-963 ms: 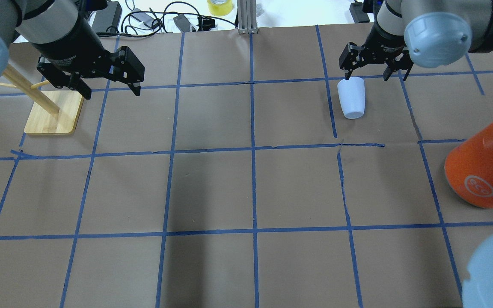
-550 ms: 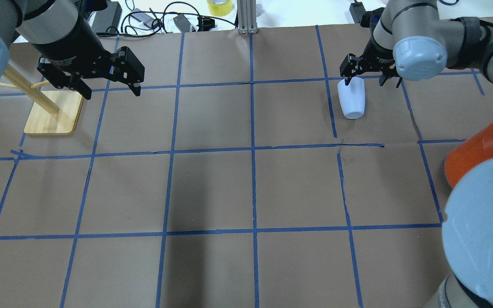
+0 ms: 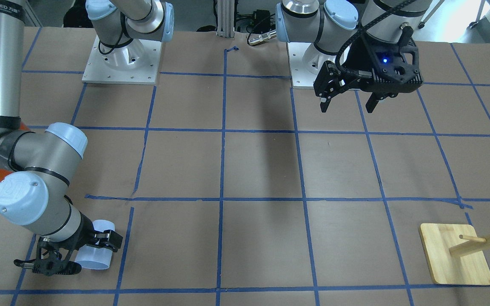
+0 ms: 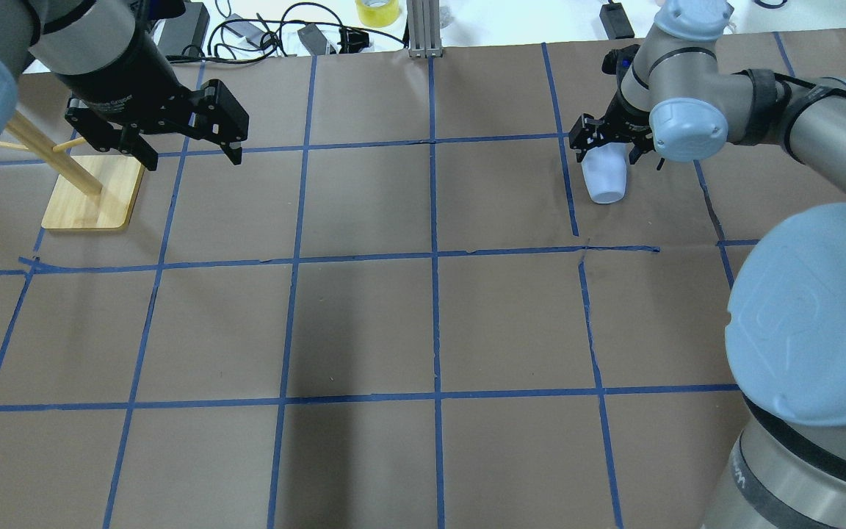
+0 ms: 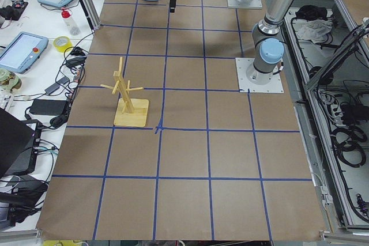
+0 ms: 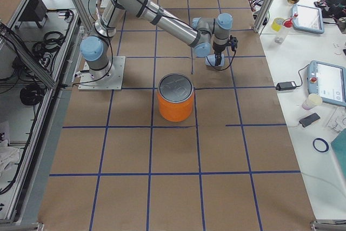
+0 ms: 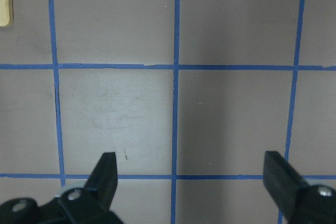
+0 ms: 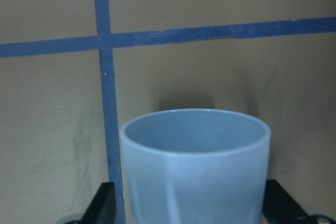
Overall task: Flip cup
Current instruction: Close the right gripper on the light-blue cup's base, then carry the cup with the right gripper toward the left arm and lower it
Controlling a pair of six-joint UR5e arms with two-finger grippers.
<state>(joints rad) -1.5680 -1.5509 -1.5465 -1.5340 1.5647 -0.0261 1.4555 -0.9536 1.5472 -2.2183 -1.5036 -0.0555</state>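
The pale blue cup (image 4: 605, 180) appears to lie on its side on the far right of the table, its wide mouth pointing away from the robot. It also shows in the front-facing view (image 3: 96, 255) and the right wrist view (image 8: 197, 177), where I see into its blue inside. My right gripper (image 4: 609, 150) is open, low over the cup, one finger on each side of it near the mouth; I cannot tell if the fingers (image 8: 102, 203) touch it. My left gripper (image 4: 192, 156) is open and empty above the far left of the table.
A large orange can (image 6: 175, 104) with a silver top stands near the cup on the robot's side; my right elbow hides it in the overhead view. A wooden peg rack on a bamboo base (image 4: 92, 195) stands beside my left gripper. Cables lie beyond the far edge.
My right gripper has moved in over the cup and now straddles it. My right elbow has swung in and covers the orange can. The cup and left arm have not moved.
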